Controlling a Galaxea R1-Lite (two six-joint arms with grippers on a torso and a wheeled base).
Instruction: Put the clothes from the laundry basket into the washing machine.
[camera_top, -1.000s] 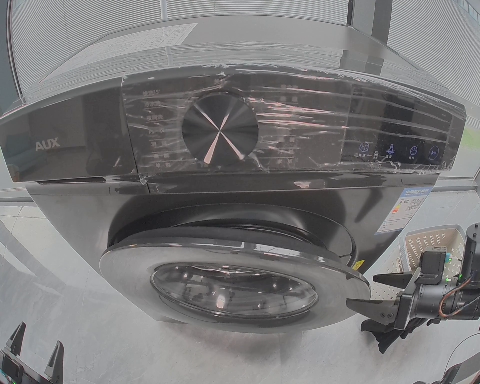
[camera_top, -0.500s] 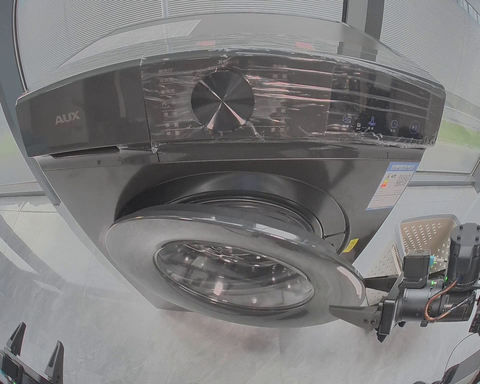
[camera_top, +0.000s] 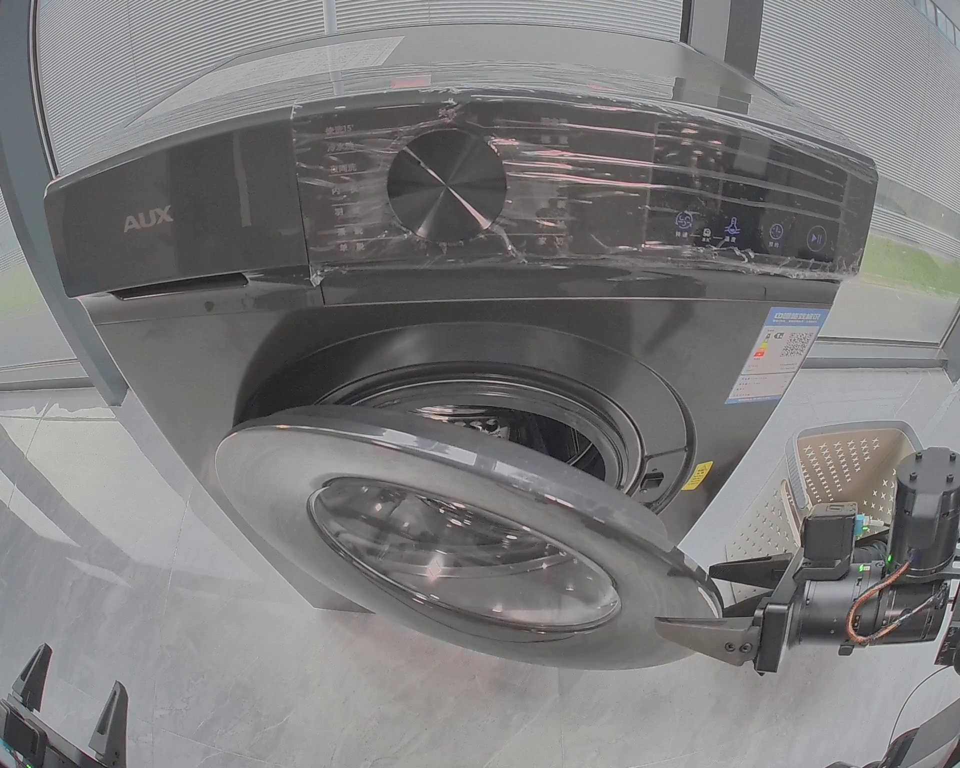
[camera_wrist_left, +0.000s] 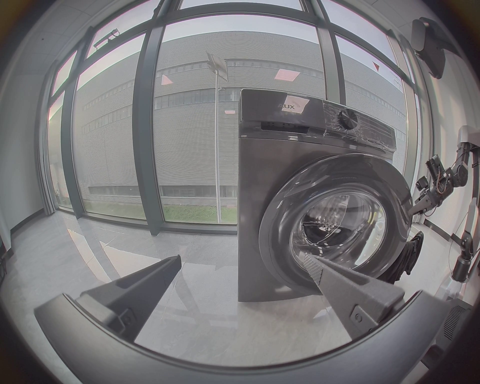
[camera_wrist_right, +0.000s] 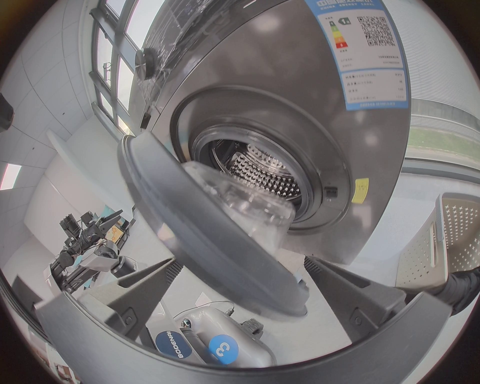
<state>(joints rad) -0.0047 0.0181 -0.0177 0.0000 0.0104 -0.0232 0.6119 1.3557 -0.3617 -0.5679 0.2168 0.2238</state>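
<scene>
On grey floor (camera_top: 200, 620), the washing machine (camera_top: 560, 330) door (camera_top: 460, 550) hangs open, straddled by the spread right end effector (camera_top: 692, 598).

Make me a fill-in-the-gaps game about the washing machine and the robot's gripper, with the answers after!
The washing machine has a round door that is ____.
The right gripper has the door's rim ____ its fingers.
The laundry basket stands to the robot's ____ of the machine.
The dial sits ____ the door.
Missing words: open; between; right; above.
</scene>
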